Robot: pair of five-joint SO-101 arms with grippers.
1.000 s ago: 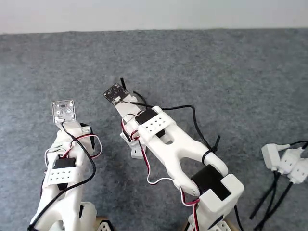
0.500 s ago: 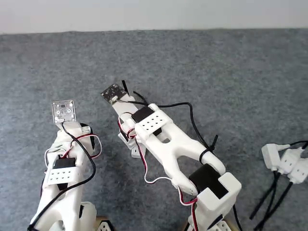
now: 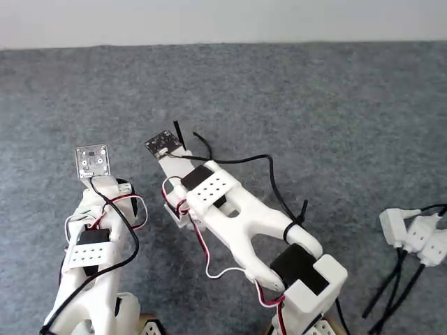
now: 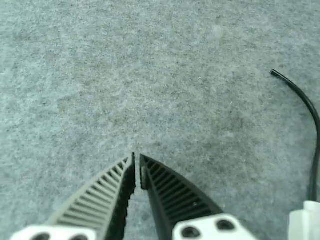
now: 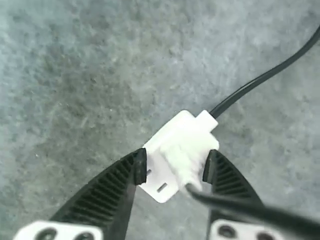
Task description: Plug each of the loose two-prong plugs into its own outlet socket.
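A white two-prong plug (image 5: 180, 142) with a black cord (image 5: 260, 82) stands on a white outlet socket on the grey carpet. My right gripper (image 5: 172, 162) is opening around it, one dark finger on each side. In the high view the right arm (image 3: 216, 195) stretches across toward the centre left, and its wrist hides the plug. My left gripper (image 4: 137, 160) hovers just over bare carpet, shut with nothing in it. Off to its side are a white plug body (image 4: 305, 222) and a curved black cord (image 4: 307, 107). The left arm (image 3: 94, 223) stands at the near left.
A cluster of white connectors (image 3: 412, 234) with black cords (image 3: 391, 293) lies at the table's right edge. The grey carpet (image 3: 279, 91) is open across the far half. A white wall runs along the back.
The right arm has swung a little to the left, its wrist with it. The left arm has kept still.
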